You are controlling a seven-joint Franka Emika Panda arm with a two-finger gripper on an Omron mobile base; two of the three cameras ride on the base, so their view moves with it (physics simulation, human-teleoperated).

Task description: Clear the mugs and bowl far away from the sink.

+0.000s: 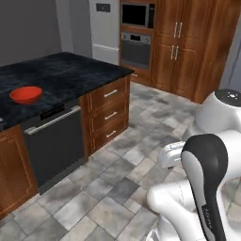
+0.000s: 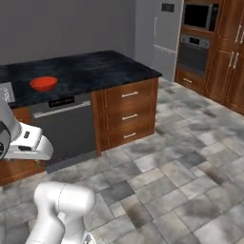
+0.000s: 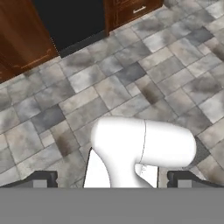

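The tool [image 3: 112, 179] points down at the grey tiled floor [image 3: 131, 74], its two dark fingertips [image 3: 41, 178] spread fully apart with nothing between them. The red bowl [image 1: 26, 94] sits upright on the dark tabletop [image 1: 70, 70], well apart from the tool, higher than it and beyond the black dishwasher front [image 1: 54, 141]. Wooden drawers [image 1: 109, 115] stand beside that dishwasher, beneath the same tabletop.

A black dishwasher [image 1: 54, 141] stands under the dark counter [image 1: 70, 70], beside three wooden drawers [image 1: 110, 115]; an oven [image 1: 136, 49] is behind.
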